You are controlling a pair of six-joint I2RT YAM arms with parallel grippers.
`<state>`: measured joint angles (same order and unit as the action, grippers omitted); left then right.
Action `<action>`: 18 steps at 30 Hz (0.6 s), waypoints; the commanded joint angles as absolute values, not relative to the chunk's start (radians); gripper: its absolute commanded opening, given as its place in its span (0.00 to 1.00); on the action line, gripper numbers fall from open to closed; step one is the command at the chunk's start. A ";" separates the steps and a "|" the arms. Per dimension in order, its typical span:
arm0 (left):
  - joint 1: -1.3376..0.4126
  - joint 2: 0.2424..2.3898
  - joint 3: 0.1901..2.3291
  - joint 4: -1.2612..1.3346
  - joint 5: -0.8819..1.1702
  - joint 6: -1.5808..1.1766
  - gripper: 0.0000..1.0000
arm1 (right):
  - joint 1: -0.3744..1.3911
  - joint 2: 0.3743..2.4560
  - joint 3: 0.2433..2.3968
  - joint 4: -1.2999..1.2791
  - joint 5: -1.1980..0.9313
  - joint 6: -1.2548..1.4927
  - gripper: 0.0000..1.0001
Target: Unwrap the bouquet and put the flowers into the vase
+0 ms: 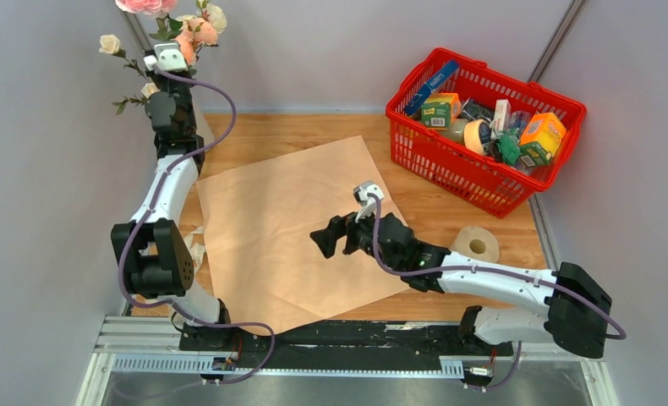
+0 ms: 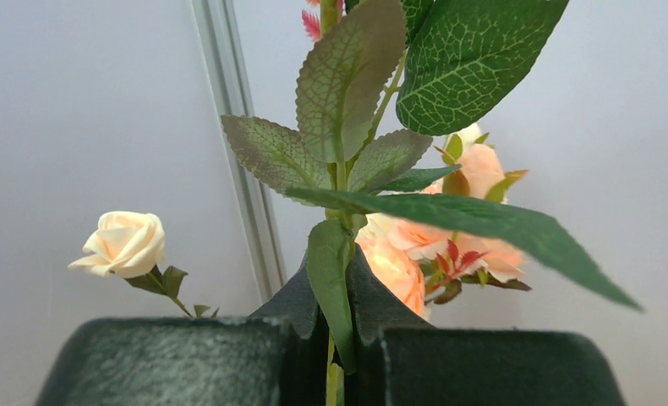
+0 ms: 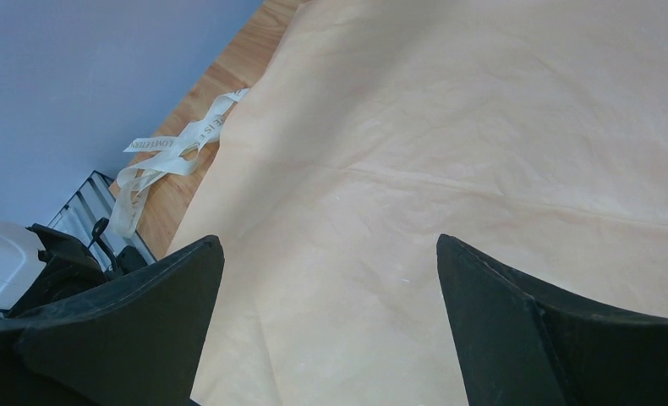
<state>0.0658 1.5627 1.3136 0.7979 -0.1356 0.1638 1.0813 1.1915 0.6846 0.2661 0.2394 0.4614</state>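
Observation:
My left gripper (image 2: pixel 337 338) is raised at the far left, shut on the green stems of the flowers (image 1: pixel 191 32). Pink, peach and cream roses spread above it against the back wall. In the left wrist view a leafy stem (image 2: pixel 341 178) rises from between the closed fingers, with a cream rose (image 2: pixel 123 244) to the left and peach roses (image 2: pixel 474 237) behind. The bouquet's paper (image 1: pixel 297 228) lies unfolded flat on the table, peach-tan side up. My right gripper (image 1: pixel 324 241) hovers open over the paper (image 3: pixel 449 127), holding nothing. The vase is partly hidden behind my left gripper.
A cream ribbon (image 3: pixel 166 152) lies loose on the wood off the paper's left edge (image 1: pixel 197 245). A red basket (image 1: pixel 449 165) full of groceries stands at the back right. A tan tape roll (image 1: pixel 476 245) lies beside the right arm. Grey walls close in left and behind.

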 commanded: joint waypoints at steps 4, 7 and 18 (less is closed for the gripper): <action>0.110 1.657 1.460 0.936 -0.081 0.158 0.00 | 1.052 1.249 0.762 0.302 0.187 0.456 1.00; 0.115 1.701 1.503 0.939 -0.077 0.158 0.00 | 1.045 1.261 0.767 0.305 0.179 0.456 1.00; 0.124 1.795 1.545 0.937 -0.092 0.182 0.00 | 0.991 1.287 0.759 0.328 0.124 0.472 1.00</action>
